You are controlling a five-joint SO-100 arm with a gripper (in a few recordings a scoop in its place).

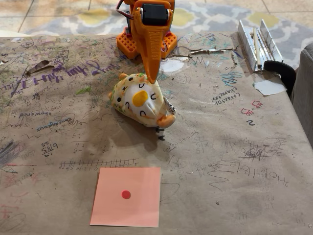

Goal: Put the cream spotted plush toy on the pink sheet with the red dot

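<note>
The cream spotted plush toy (142, 103) is at the middle of the table in the fixed view, tilted to the left, its white face with the yellow-orange patch towards the camera. My orange gripper (152, 78) slants forward and down from the arm behind it. One pointed finger (152, 68) presses into the toy's top and the other is hidden behind the first, with the gripper shut on nothing. A small dark tag (160, 132) dangles below the toy over its shadow. The pink sheet with the red dot (126, 196) lies flat near the front edge, apart from the toy.
The table is covered in brown paper full of scribbles. The arm's orange base (128, 45) stands at the back. At the back right sit metal rails (259, 41), a black clamp (286, 73) and a white paper scrap (269, 87).
</note>
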